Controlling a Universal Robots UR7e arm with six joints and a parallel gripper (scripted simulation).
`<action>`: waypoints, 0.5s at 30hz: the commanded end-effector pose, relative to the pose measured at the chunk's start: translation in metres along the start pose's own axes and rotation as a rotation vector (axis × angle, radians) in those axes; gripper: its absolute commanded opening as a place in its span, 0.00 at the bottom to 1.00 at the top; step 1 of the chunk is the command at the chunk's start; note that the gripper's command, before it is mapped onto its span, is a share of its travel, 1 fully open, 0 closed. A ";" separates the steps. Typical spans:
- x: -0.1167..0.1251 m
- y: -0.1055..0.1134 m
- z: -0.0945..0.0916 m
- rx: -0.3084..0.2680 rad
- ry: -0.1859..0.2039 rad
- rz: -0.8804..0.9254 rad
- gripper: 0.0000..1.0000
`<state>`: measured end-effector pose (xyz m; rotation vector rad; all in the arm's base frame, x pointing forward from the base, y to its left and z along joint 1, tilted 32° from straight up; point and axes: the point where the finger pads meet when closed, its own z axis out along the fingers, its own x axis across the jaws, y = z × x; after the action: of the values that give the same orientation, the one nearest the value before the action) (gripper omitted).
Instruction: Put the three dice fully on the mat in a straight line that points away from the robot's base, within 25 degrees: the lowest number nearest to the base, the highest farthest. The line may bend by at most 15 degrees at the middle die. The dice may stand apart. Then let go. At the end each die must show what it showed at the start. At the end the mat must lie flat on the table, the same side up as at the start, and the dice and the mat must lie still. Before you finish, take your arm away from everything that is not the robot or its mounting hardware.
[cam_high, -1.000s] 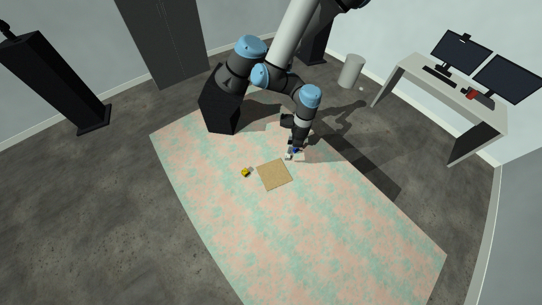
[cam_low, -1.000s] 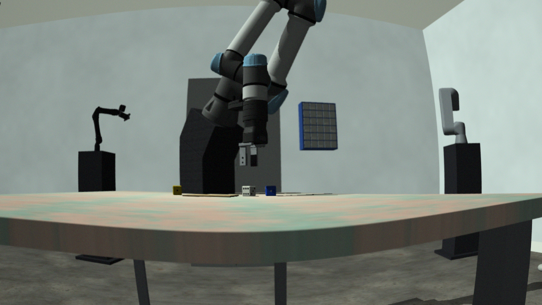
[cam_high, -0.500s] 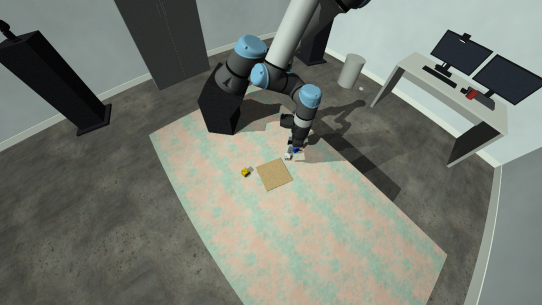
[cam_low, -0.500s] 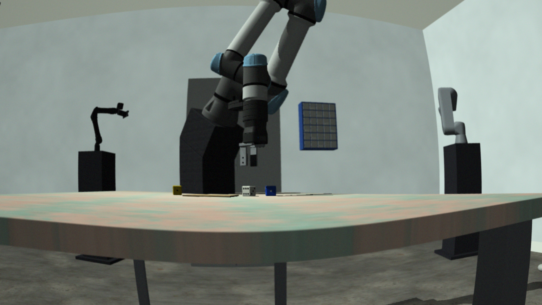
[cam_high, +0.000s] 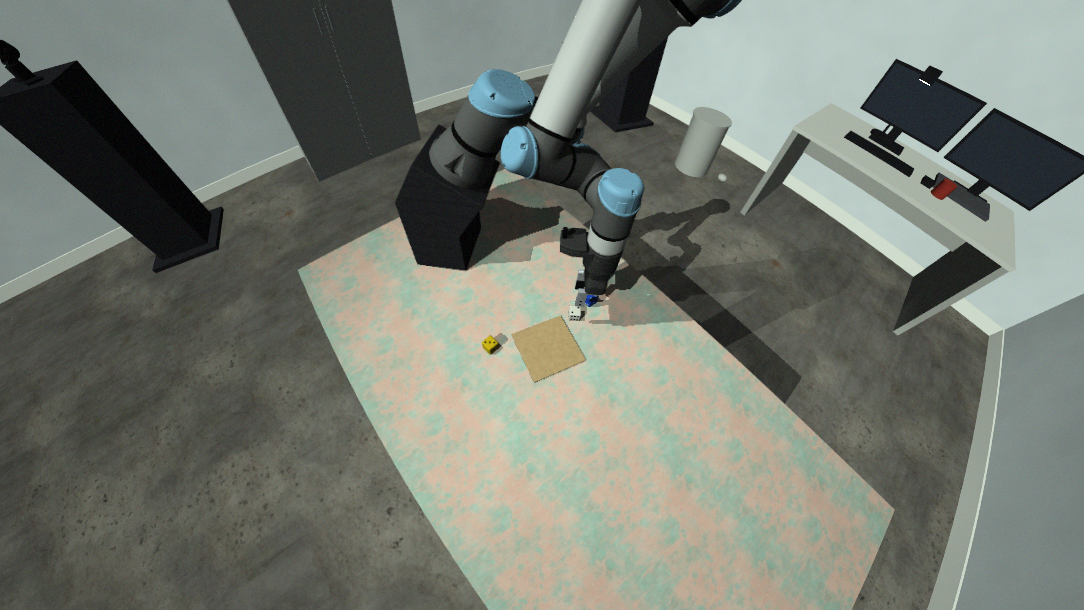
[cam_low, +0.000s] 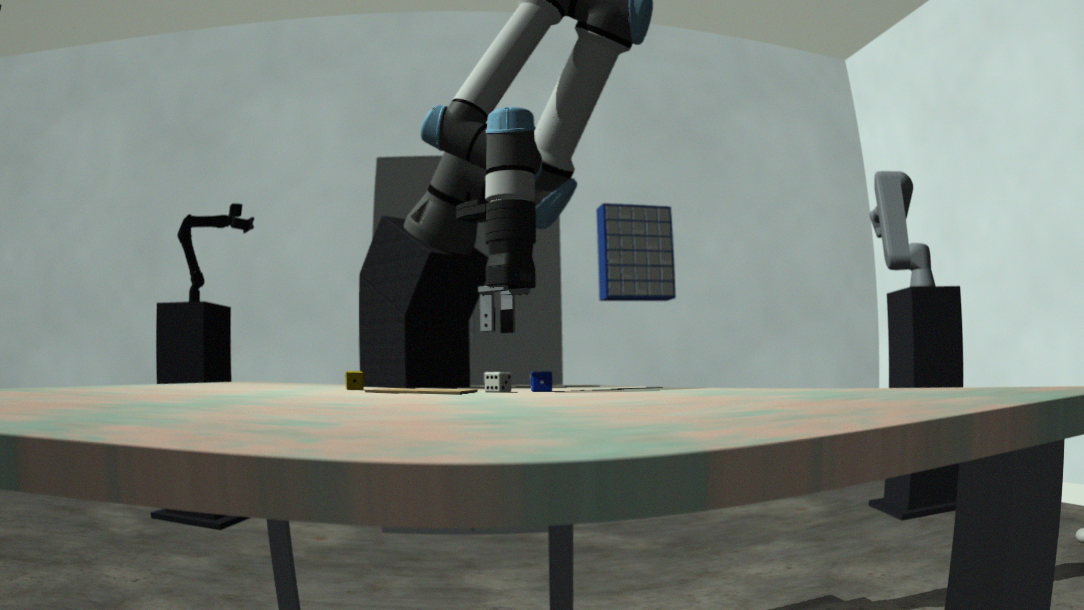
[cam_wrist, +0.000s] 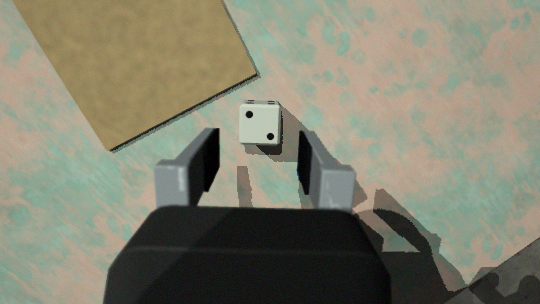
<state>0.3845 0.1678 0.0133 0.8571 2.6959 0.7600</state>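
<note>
The white die (cam_wrist: 259, 123) shows two pips on top and lies on the table just off a corner of the tan mat (cam_wrist: 132, 60). It also shows in the top view (cam_high: 576, 311) and the exterior view (cam_low: 497, 381). My gripper (cam_wrist: 259, 149) (cam_low: 496, 312) is open and empty, hanging well above the white die. The blue die (cam_low: 541, 380) lies beside the white die, partly hidden by the arm in the top view (cam_high: 592, 300). The yellow die (cam_high: 491, 344) lies on the table to the left of the mat (cam_high: 548, 348); it also shows in the exterior view (cam_low: 354, 380).
The robot's black base (cam_high: 443, 204) stands at the table's far edge. Beyond the table are dark pedestals, a grey cabinet, a desk with monitors (cam_high: 939, 144) and a bin (cam_high: 702, 141).
</note>
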 end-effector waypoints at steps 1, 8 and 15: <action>0.000 0.000 0.000 0.000 -0.001 0.000 0.87; 0.000 0.000 0.000 -0.001 -0.001 0.000 0.87; 0.000 0.000 0.002 -0.001 -0.001 -0.001 0.87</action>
<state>0.3848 0.1682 0.0125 0.8568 2.6958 0.7600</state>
